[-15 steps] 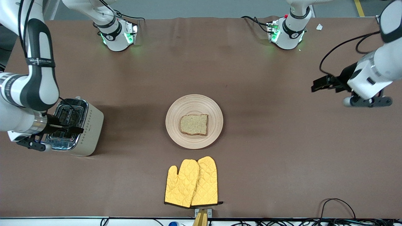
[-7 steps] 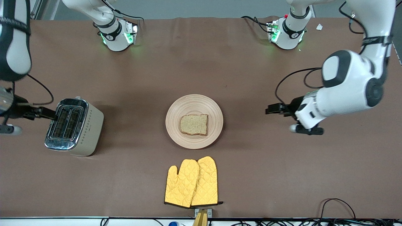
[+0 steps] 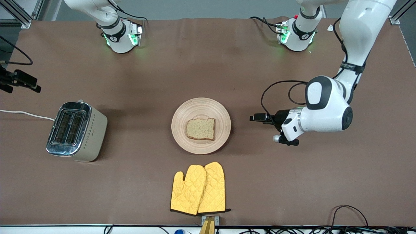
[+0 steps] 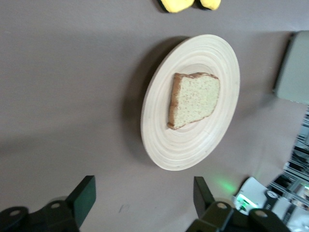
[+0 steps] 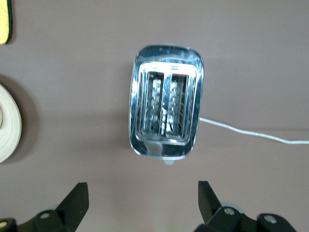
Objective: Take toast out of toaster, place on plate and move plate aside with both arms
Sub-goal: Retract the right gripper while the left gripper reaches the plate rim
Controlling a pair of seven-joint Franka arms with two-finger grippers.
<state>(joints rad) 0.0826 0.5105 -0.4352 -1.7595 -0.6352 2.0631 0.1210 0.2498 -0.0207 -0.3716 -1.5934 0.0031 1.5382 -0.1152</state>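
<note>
The toast (image 3: 201,129) lies flat on the round pale wooden plate (image 3: 201,107) in the middle of the table. My left gripper (image 3: 258,117) is open and empty, over the bare table beside the plate toward the left arm's end, pointing at the plate. The left wrist view shows the gripper (image 4: 142,198) with jaws wide apart, and the plate (image 4: 193,145) and toast (image 4: 194,99) ahead of it. My right gripper (image 3: 21,81) is open and empty at the right arm's end of the table. The right wrist view shows the gripper (image 5: 142,200) above the toaster.
A chrome and cream toaster (image 3: 76,131) with empty slots (image 5: 166,108) stands toward the right arm's end, its white cord (image 3: 26,113) trailing off. A pair of yellow mitts (image 3: 198,188) lies nearer the front camera than the plate.
The left arm has swung in and down toward the plate. The right arm has pulled away from the toaster toward the table's end. Plate and toast have not moved.
</note>
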